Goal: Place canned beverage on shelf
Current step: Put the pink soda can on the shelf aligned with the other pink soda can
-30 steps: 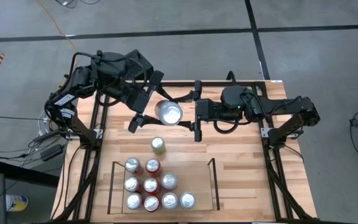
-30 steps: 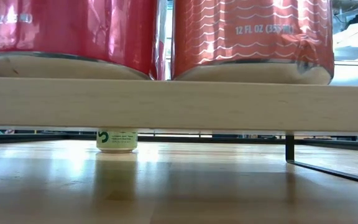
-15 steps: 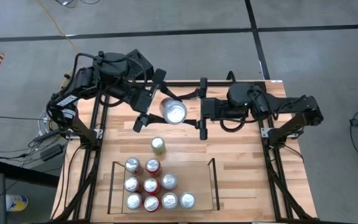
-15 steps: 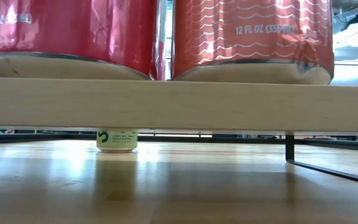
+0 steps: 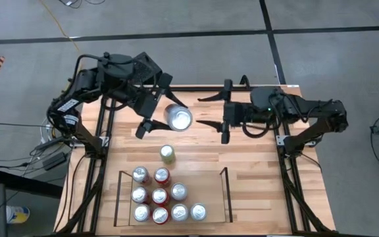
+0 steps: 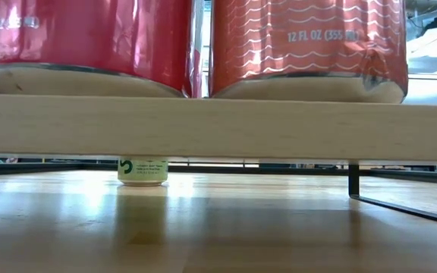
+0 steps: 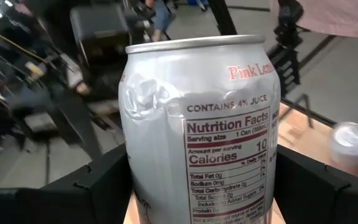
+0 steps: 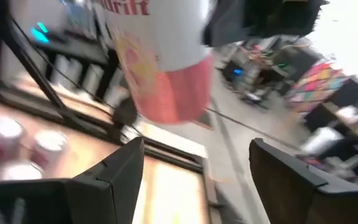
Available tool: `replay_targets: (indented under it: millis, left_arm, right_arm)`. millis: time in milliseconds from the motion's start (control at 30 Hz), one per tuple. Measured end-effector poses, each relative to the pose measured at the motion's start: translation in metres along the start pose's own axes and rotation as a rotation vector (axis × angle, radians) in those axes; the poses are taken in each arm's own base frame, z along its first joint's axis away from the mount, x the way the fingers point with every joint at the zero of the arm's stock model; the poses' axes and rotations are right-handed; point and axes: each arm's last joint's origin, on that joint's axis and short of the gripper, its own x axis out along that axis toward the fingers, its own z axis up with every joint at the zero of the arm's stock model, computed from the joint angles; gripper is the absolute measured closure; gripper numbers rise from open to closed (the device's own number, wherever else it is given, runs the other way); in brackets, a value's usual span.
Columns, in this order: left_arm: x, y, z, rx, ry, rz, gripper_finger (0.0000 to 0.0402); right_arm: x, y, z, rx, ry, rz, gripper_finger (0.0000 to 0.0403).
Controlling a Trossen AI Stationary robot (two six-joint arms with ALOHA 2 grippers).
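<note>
My left gripper [image 5: 172, 116] is shut on a silver can [image 5: 178, 117] with a pink base, held above the far middle of the table; the can fills the left wrist view [image 7: 197, 124]. My right gripper [image 5: 204, 110] is open and empty to the can's right, and its wrist view shows the can [image 8: 166, 68] ahead of its fingers. A green can [image 5: 167, 153] stands on the table behind the shelf [image 5: 224, 197]. The shelf holds several red and silver cans [image 5: 160, 195] on its wood plank [image 6: 218, 125]. My left gripper pinches the silver can between its two fingers [image 7: 98, 186], on opposite sides of the can's side wall [image 7: 143, 155], about mid-height. The fingers come level from the table's far left. The can is lifted clear of the table, its lid up.
The shelf's right half [image 5: 206, 187] has bare plank. Black frame rails [image 5: 101, 151] run along the table's left and right sides. In the low view two red cans [image 6: 302, 45] stand on the plank's near edge, with the green can's base [image 6: 143, 171] behind.
My right gripper has drawn back toward the table's right edge, away from the silver can. The can stays in my left gripper, off the table, almost where it was.
</note>
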Motion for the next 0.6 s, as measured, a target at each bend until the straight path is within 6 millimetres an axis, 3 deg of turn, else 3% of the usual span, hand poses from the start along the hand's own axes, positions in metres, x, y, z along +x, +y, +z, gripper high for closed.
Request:
replay_targets:
  millis: [233, 600]
  left_arm:
    - [-0.002, -0.004, -0.016, -0.13, 0.073, -0.148, 0.0101]
    - [0.03, -0.015, -0.059, -0.263, 0.207, -0.289, 0.0101]
  right_arm:
    - [-0.015, 0.019, 0.006, -0.218, 0.074, -0.043, 0.0126]
    - [-0.011, 0.03, 0.009, -0.127, 0.006, 0.085, 0.0126]
